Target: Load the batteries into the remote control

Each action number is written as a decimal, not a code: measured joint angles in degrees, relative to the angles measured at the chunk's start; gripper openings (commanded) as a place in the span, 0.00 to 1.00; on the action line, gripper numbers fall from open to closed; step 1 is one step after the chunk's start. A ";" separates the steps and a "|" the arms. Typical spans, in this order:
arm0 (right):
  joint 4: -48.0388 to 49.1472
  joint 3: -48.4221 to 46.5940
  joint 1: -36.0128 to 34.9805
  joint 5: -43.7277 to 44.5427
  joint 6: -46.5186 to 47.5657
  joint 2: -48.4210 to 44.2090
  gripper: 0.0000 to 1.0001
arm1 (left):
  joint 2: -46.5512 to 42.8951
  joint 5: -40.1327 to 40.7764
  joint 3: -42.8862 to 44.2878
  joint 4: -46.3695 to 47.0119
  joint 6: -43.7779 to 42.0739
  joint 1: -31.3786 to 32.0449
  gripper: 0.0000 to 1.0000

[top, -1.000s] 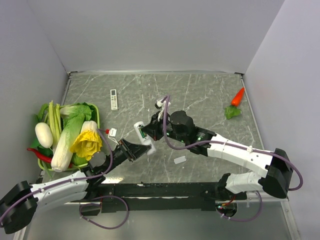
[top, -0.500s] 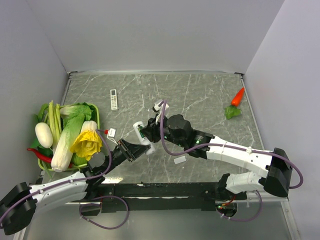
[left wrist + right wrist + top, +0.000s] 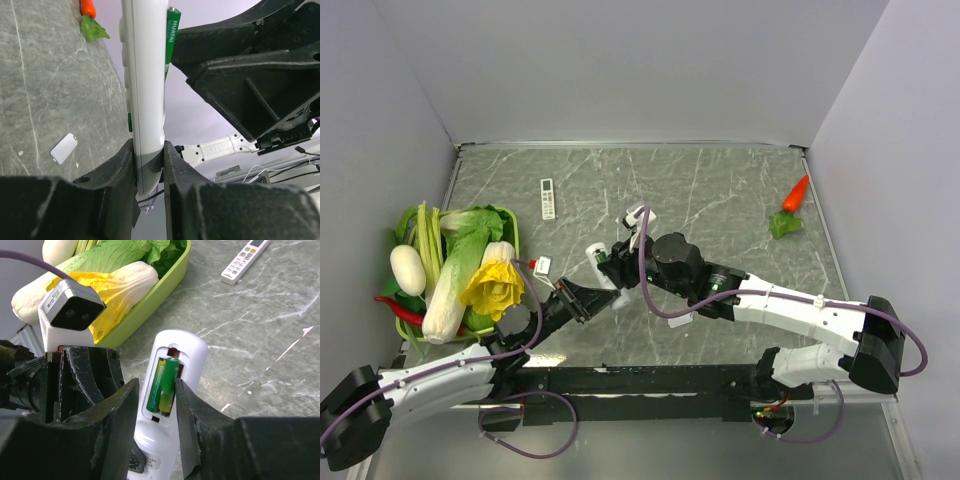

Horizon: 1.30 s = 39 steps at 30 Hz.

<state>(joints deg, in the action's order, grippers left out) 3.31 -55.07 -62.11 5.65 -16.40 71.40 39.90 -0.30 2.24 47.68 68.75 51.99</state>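
Note:
My left gripper point(image 3: 590, 297) is shut on the lower end of the white remote control point(image 3: 601, 262), holding it tilted above the table; its jaws clamp the remote point(image 3: 145, 100) from both sides. The back is uncovered. Two green batteries point(image 3: 156, 382) lie side by side in the compartment of the remote point(image 3: 192, 347); the right one point(image 3: 171, 375) sits a little raised and shows in the left wrist view point(image 3: 171, 35). My right gripper point(image 3: 156, 386) is open, its fingers straddling the compartment, the right finger beside the raised battery. From above, it point(image 3: 618, 262) is at the remote.
The remote's loose white cover point(image 3: 680, 320) lies on the table near the right arm. A slim white remote with buttons point(image 3: 548, 198) lies further back. A green tray point(image 3: 512, 232) of vegetables stands at the left. A carrot point(image 3: 796, 193) lies at the far right.
My right gripper has barely moved and is still at the remote held by the left gripper. The left gripper and the remote have stayed put.

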 measured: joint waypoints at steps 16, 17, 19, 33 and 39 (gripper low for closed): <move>-4.81 -0.13 0.61 -3.67 13.31 -6.75 0.53 | -0.28 -0.66 -0.02 0.17 1.03 0.00 0.02; -4.92 -0.22 0.90 -5.49 15.69 -7.76 0.53 | 0.00 -1.05 -0.02 0.17 1.03 0.00 0.02; -5.51 -0.83 1.75 -9.46 20.70 -9.35 0.51 | 0.48 -1.90 0.00 0.17 1.01 0.00 0.02; -9.14 -3.19 12.90 -36.63 41.86 -9.11 0.45 | 4.00 -8.13 2.93 1.14 0.85 0.00 0.02; -10.58 -4.20 13.29 -40.46 45.31 -6.78 0.40 | 5.33 -9.64 3.69 1.79 0.83 0.00 0.02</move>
<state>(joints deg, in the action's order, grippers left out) -7.27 -59.27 -48.82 -34.81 28.91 64.62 45.23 -9.93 5.93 49.47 69.58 51.99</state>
